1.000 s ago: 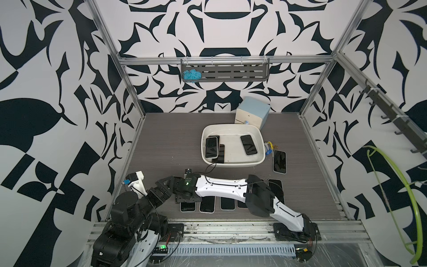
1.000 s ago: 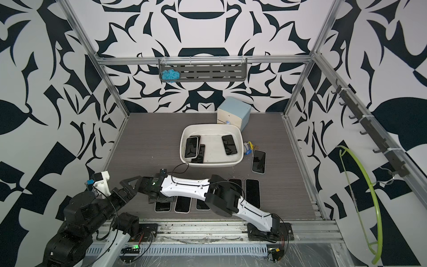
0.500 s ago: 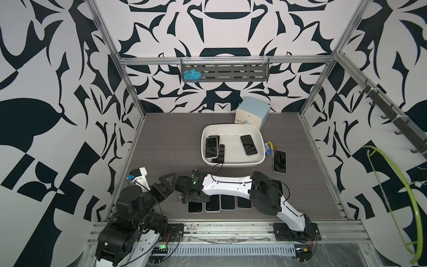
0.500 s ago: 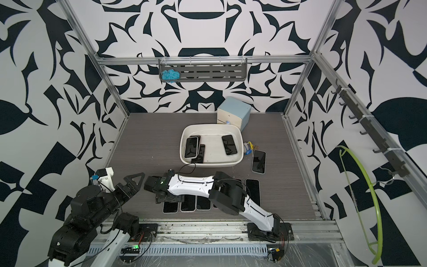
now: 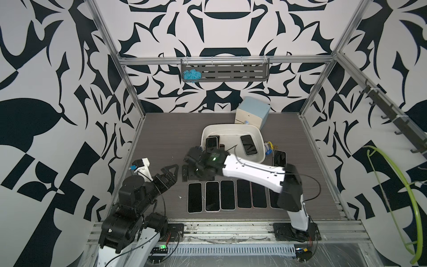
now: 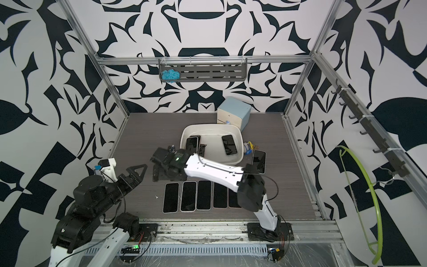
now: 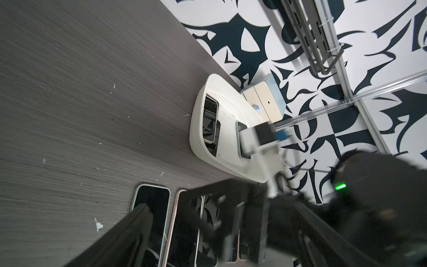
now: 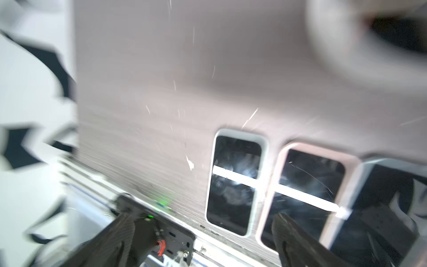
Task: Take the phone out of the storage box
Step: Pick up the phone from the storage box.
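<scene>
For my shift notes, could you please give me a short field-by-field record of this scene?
storage box: shallow off-white plastic tub, holding black-screened phones
grey tabletop: row of flat dark phones by the front edge
left pincer: open, empty
right pincer: open, empty, near the row's end
behind box: small cream cabinet with pale blue top

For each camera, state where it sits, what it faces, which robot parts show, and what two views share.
Both top views: above the front rail, looking down on the table; left arm, right arm show.
Left wrist: on left arm, facing box and phone row; left fingers, right arm show.
Right wrist: on right arm, blurred, facing phone row and front rail; right fingers show.
Shared: the phone row, in all.
</scene>
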You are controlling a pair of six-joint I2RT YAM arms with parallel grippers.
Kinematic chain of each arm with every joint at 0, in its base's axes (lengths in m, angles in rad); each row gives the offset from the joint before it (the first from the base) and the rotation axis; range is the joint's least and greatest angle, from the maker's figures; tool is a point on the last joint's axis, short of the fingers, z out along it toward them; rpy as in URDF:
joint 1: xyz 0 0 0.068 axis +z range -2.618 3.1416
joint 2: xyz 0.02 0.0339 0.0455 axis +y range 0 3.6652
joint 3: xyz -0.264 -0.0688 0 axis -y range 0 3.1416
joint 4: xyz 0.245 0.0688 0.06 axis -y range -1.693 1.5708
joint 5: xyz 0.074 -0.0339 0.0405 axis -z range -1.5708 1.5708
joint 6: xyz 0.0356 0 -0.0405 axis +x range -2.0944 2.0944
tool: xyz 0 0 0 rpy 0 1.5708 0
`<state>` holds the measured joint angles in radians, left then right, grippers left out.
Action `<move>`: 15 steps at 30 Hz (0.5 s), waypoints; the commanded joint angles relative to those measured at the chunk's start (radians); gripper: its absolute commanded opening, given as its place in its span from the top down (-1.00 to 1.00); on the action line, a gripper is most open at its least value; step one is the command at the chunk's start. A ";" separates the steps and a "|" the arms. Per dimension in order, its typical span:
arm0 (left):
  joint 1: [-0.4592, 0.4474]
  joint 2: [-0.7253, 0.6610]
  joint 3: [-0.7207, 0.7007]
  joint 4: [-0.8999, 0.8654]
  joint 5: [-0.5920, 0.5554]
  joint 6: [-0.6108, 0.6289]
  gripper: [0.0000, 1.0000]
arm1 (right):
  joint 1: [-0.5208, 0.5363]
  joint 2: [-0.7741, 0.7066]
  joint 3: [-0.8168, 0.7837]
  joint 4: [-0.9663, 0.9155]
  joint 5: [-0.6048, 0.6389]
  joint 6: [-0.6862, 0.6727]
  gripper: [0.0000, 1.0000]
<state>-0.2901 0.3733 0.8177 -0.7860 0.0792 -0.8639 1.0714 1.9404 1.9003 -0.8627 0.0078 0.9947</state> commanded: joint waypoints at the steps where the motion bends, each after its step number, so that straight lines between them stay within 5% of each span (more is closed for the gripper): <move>1: 0.000 0.060 -0.025 0.135 0.133 -0.003 -1.00 | -0.177 -0.115 -0.050 -0.108 0.023 -0.134 -0.99; 9: -0.006 0.257 -0.084 0.265 0.348 -0.034 -1.00 | -0.584 0.010 0.051 -0.266 -0.058 -0.453 -0.99; 15: -0.020 0.313 -0.064 0.271 0.318 -0.012 -1.00 | -0.658 0.228 0.213 -0.360 0.042 -0.611 -0.99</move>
<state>-0.3038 0.6846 0.7410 -0.5537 0.3763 -0.8932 0.4084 2.1410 2.0418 -1.1183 0.0090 0.5098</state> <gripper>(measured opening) 0.998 0.992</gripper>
